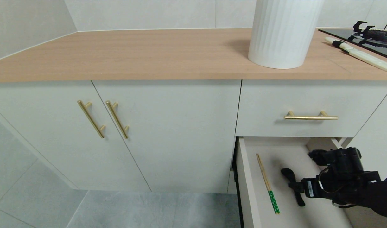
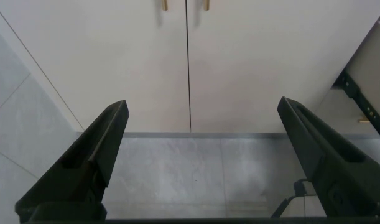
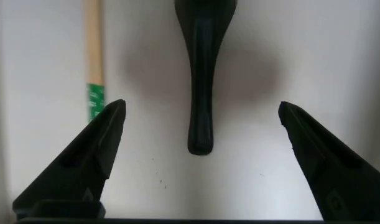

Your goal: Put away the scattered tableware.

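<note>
— Two pieces in the open drawer [image 1: 244, 177]?
— Yes: a black spoon [image 1: 288, 174] and wooden chopsticks [image 1: 267, 185] with green patterned ends, lying apart. My right tool [image 3: 201, 118] hangs spread over the spoon's handle; my left tool [image 2: 202, 115] is spread too.

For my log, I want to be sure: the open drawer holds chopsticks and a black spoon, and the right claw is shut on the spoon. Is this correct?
Not quite: the right claw is open, not shut on the spoon, which lies free in the drawer, as the right wrist view shows. The rest is right.
</note>
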Robot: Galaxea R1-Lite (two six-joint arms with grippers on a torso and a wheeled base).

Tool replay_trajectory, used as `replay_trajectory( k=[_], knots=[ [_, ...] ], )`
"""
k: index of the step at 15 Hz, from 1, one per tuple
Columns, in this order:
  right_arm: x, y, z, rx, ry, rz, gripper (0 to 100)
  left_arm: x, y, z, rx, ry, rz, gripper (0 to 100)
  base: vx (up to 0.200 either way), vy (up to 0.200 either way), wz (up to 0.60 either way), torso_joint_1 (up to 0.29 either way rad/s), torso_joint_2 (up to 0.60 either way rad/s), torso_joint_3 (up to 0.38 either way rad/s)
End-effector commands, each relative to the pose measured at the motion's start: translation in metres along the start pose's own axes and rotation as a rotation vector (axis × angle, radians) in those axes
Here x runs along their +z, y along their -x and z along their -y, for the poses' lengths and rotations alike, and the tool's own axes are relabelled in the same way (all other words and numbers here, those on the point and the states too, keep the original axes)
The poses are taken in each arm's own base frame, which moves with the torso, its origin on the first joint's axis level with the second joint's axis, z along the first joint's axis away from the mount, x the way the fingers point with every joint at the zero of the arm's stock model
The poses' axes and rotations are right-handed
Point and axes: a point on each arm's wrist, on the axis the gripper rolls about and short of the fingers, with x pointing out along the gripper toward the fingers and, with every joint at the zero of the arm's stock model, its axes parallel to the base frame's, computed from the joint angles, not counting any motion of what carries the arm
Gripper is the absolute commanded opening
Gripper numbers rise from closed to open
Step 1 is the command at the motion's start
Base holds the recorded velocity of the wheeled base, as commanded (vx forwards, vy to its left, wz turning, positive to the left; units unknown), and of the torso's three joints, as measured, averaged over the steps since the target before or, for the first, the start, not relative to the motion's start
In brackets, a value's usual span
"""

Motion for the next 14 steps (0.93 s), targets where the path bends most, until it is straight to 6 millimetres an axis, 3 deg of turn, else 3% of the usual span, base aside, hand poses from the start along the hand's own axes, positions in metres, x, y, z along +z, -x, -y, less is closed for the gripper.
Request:
replay_trajectory(
  k=[1, 3, 7, 14],
  knots=[
    [0.026, 0.079, -0.003, 0.007, 0.018, 0.18, 100, 0.0, 0.0, 0.0, 0.0, 0.0, 0.0, 100, 0.0, 0.0, 0.0, 0.0, 0.0, 0.0],
    [0.031, 0.111, -0.006, 0.024, 0.023, 0.16, 100, 0.0, 0.0, 0.0, 0.0, 0.0, 0.0, 100, 0.0, 0.0, 0.0, 0.0, 0.0, 0.0],
    [0.024, 0.134, -0.009, 0.031, 0.031, 0.132, 100, 0.0, 0.0, 0.0, 0.0, 0.0, 0.0, 100, 0.0, 0.0, 0.0, 0.0, 0.0, 0.0],
    [0.005, 0.19, -0.007, 0.036, 0.062, 0.157, 100, 0.0, 0.0, 0.0, 0.0, -0.001, 0.0, 100, 0.0, 0.0, 0.0, 0.0, 0.0, 0.0]
  ],
)
